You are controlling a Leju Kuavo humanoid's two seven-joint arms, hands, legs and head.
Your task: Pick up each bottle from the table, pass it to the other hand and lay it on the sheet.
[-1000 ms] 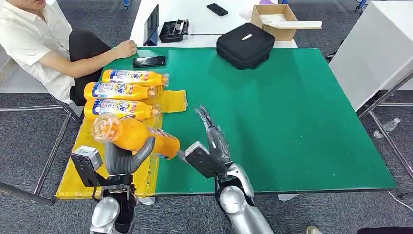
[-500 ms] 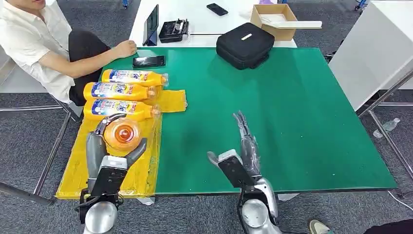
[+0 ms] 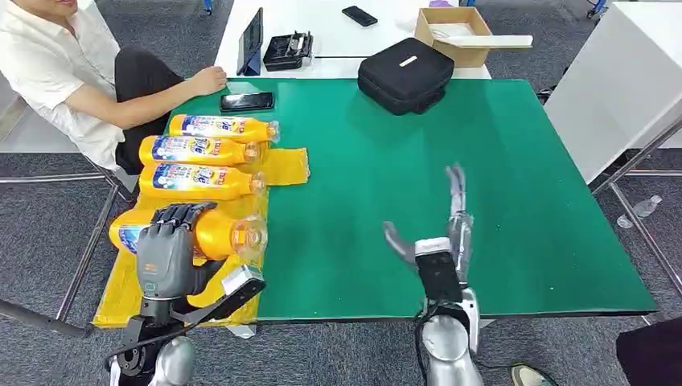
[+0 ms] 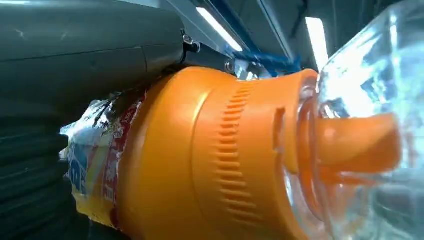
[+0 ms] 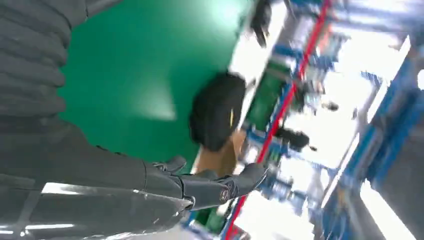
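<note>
- Green covers the whole desk (image 3: 482, 201), which stands on grey carpet with a white desk behind it; a person (image 3: 72, 76) in a white shirt sits at the far left corner, one hand resting on the edge.
- On the left side lies the yellow sheet (image 3: 285, 165), hanging a little over the near edge.
- A black case (image 3: 404, 74) sits near the far edge, with a dark phone (image 3: 246, 101) just beyond the sheet.
- Three orange bottles (image 3: 197, 150) lie side by side on the sheet, caps pointing toward the middle of the desk.
- A fourth bottle (image 3: 221, 235) is held well above the near part of the sheet, roughly level, just nearer than the row; it does not touch the sheet.
- The left hand (image 3: 166, 257) wraps the bottle's body from above, fingers (image 3: 178, 213) curled over it in a firm hold.
- The right hand (image 3: 442, 241) stands over the bare green, well apart from every bottle, spread wide and holding nothing.
- My judgement: the step is the lay-down. It should go well if the bottle is settled parallel to the row with a small gap, let down flat before the grip loosens, and the hand lifted straight up so the bottle does not roll off the near edge.
</note>
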